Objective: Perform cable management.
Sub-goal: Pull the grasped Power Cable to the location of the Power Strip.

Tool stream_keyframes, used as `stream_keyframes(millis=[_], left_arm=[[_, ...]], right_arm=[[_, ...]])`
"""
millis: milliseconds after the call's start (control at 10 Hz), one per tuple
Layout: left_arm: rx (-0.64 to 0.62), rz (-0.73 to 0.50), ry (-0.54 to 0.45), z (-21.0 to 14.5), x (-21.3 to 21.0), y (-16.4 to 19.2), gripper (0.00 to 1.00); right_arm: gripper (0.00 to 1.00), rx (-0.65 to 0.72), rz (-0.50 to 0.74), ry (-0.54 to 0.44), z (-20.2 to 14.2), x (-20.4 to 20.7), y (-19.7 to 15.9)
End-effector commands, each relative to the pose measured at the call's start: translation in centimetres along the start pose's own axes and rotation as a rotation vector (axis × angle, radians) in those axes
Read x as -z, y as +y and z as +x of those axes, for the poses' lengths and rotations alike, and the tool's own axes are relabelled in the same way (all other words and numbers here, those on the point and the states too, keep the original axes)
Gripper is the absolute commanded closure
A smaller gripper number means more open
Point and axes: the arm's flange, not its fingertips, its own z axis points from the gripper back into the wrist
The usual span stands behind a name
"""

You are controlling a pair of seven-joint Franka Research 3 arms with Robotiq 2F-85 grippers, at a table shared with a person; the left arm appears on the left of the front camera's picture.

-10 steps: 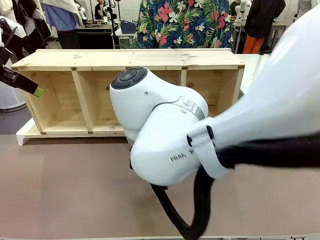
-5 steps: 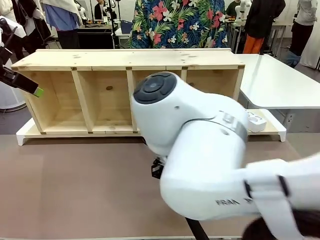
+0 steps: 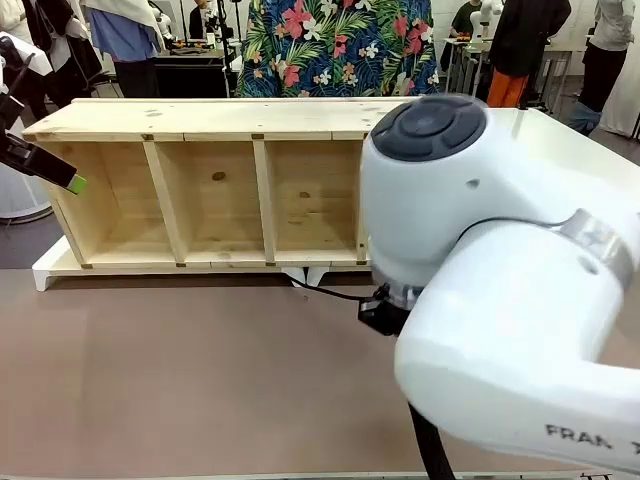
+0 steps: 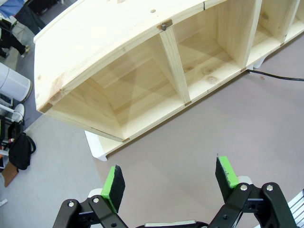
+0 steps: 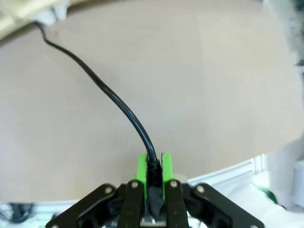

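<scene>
The cable [image 5: 114, 102] is a thin black cord. It runs from the shelf's foot across the brown tabletop into my right gripper [image 5: 153, 172], which is shut on its thicker black end. In the front view the cable [image 3: 335, 293] comes out from under the wooden shelf [image 3: 250, 120] and disappears behind my right arm's big white joint [image 3: 480, 230]. My left gripper [image 4: 170, 178] is open with nothing between its green pads, hovering off the shelf's left end. One of its fingertips [image 3: 76, 184] pokes in at the left edge of the front view. A short stretch of the cable [image 4: 280, 76] lies at the shelf's foot.
The long shelf, with several open compartments, lies on a white base [image 3: 45, 272] across the far side of the table. A person in a flowered shirt [image 3: 330, 45] stands behind it. Bare brown tabletop [image 3: 180, 380] stretches in front of the shelf.
My right arm has swung from the middle to the right of the picture, and the cable it holds now shows stretched out from under the shelf. The left gripper has stayed put.
</scene>
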Motion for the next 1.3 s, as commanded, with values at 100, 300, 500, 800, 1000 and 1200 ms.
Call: stream_keyframes(millis=[100,300,500,800,1000,1200], left_arm=[[-0.001,0.002,-0.005,0.0,-0.1,0.0,0.0],[-0.001,0.002,-0.005,0.0,-0.1,0.0,0.0],[-0.001,0.002,-0.005,0.0,-0.1,0.0,0.0],[-0.001,0.002,-0.005,0.0,-0.1,0.0,0.0],[-0.001,0.002,-0.005,0.0,-0.1,0.0,0.0],[-0.001,0.002,-0.005,0.0,-0.1,0.0,0.0]], right_arm=[[0.85,0.105,-0.007,0.014,-1.1,1.5,-7.2],[0.85,0.157,-0.008,0.01,0.2,1.7,-9.2],[0.85,0.184,0.013,-0.003,2.2,2.2,-10.9],[0.85,0.143,0.022,-0.041,5.6,3.5,-13.2],[0.85,0.098,-0.01,-0.102,7.6,3.9,-14.6],[0.85,0.016,-0.029,-0.141,9.3,3.8,-15.9]])
